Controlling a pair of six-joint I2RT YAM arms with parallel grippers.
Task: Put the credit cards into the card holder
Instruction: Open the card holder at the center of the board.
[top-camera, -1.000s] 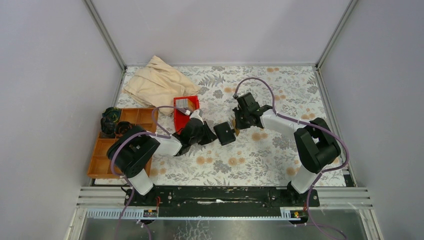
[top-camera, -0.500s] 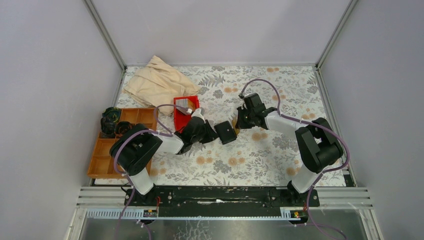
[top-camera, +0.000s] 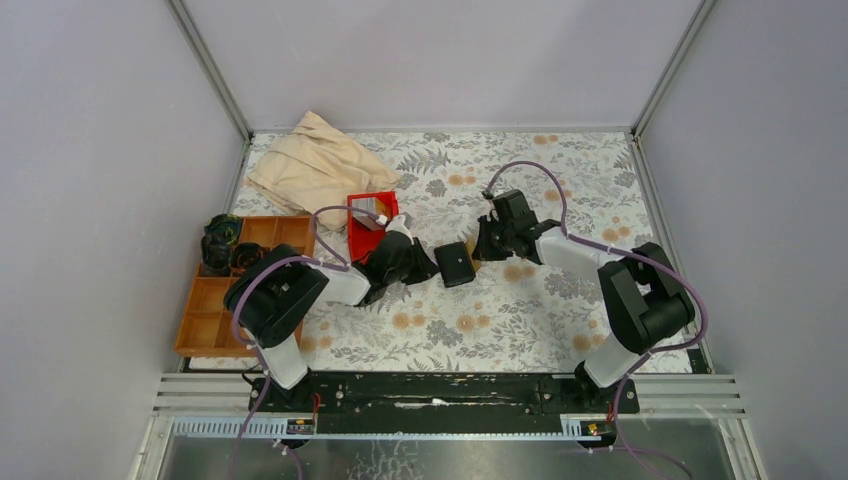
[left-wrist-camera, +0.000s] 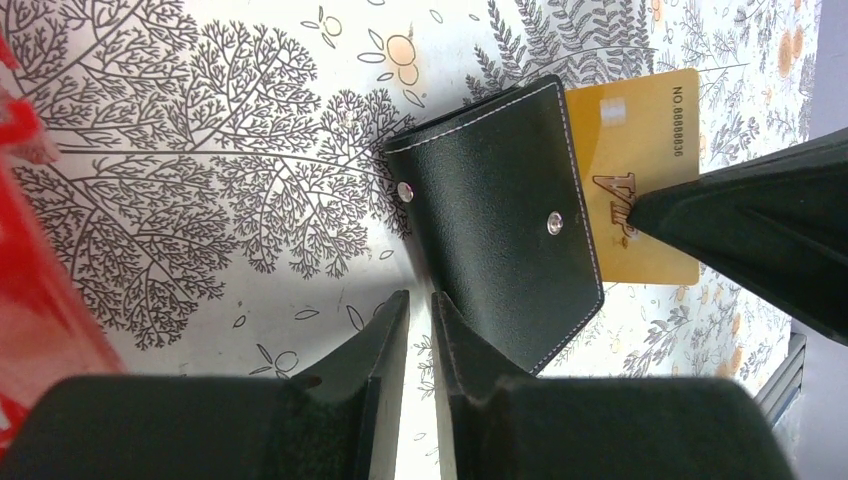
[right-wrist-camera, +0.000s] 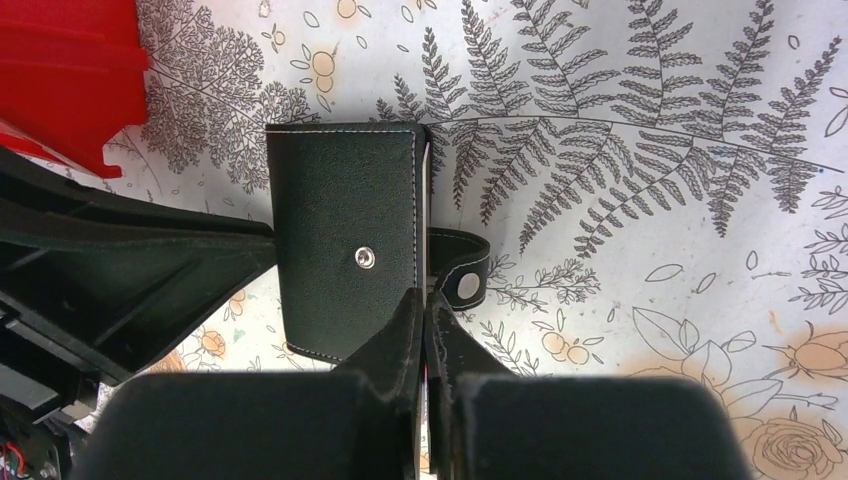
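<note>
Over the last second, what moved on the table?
The right gripper, shut on the gold card, shifted right with its arm. The card holder slid slightly right too, and the left gripper, jaws a slit apart at its near edge, followed. Unchanged: both gripper openings, red bin, cloth, brown tray.

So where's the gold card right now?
In the left wrist view, the gold card pokes out of the wallet on the side facing the right arm, pinched by the right fingers.
</note>
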